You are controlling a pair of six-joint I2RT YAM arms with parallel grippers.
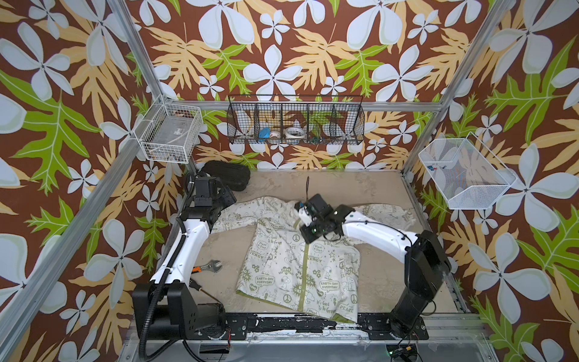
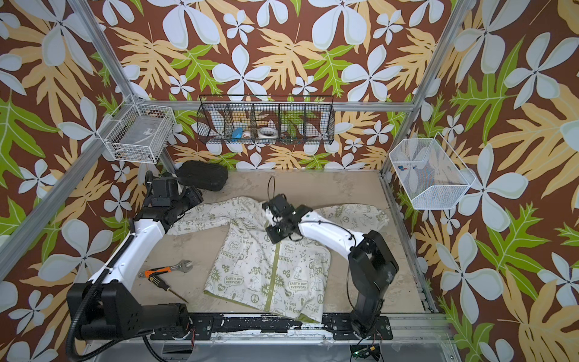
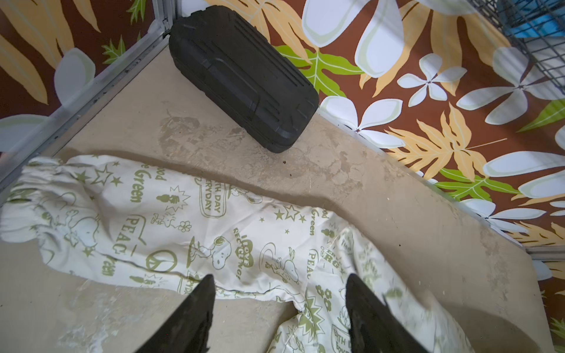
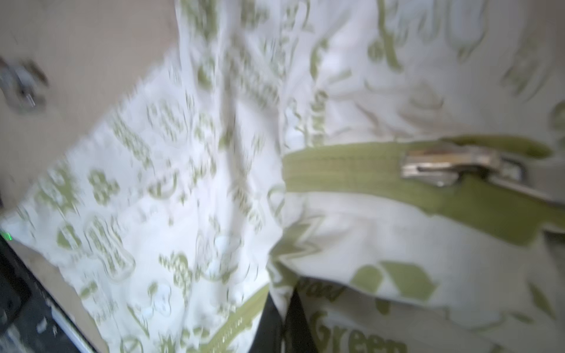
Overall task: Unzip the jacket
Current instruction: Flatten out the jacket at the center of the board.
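The jacket (image 1: 294,275) lies flat on the table (image 1: 360,194), front up, at the centre of the work area. Its hem is at the near edge, its collar points to the far side, and its sleeves spread left and right. The zipper strip (image 1: 303,275) runs from the hem toward the collar, and both front panels meet along it. The right gripper (image 4: 282,293) sits at the collar end of the strip. Its fingers are together, and a fold of jacket fabric is pinched between them. In the right wrist view the metal zipper slider (image 4: 443,166) lies on the green strip, apart from the fingers. The left gripper (image 3: 279,276) hangs over the left sleeve (image 3: 122,220) near the shoulder, with its fingers apart and nothing between them. A black case (image 1: 225,175) stands in the far left corner. A wrench (image 1: 210,266) and a screwdriver (image 2: 159,280) lie on the table left of the jacket.
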